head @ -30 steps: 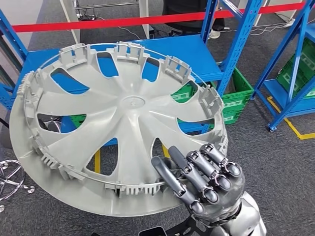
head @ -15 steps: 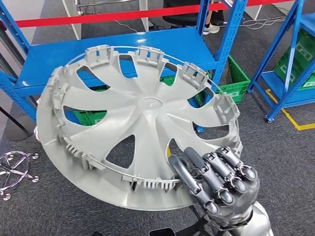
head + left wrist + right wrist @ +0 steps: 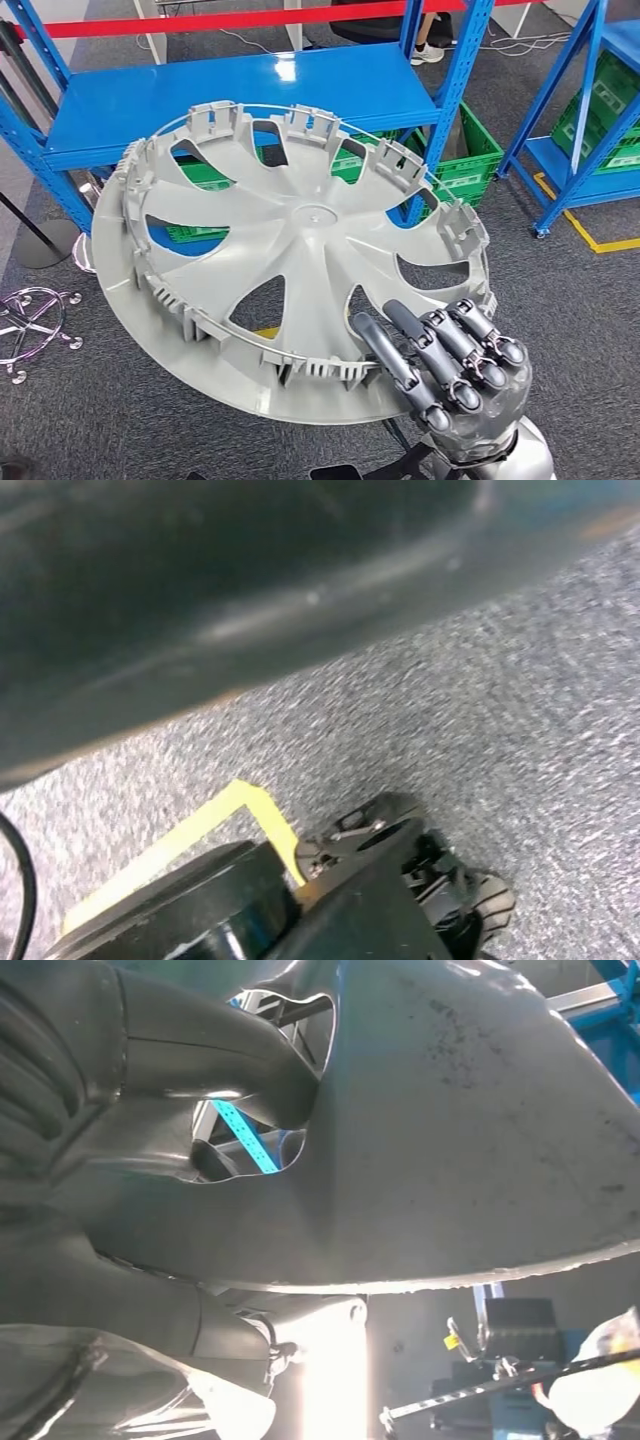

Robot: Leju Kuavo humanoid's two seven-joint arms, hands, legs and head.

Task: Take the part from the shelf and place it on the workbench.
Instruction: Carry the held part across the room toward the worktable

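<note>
The part is a large grey plastic wheel cover (image 3: 302, 240) with spokes and clip tabs facing up, held nearly flat in the air in front of the blue shelf (image 3: 226, 85). In the head view my right hand (image 3: 453, 375) grips its near right rim, dark fingers curled over the top edge. The right wrist view shows the cover's smooth underside (image 3: 468, 1130) with my thumb (image 3: 204, 1050) pressed against it beside a spoke opening.
Green crates (image 3: 472, 165) stand under the shelf. A second blue rack (image 3: 589, 120) with green crates is at the right, with yellow floor tape (image 3: 600, 243) beside it. A chrome chair base (image 3: 30, 330) lies at the left. Red barrier tape (image 3: 226, 20) runs behind.
The whole picture has shifted, so the camera has moved: more of the blue shelf top shows behind the cover. My right hand keeps the same grip on the rim.
</note>
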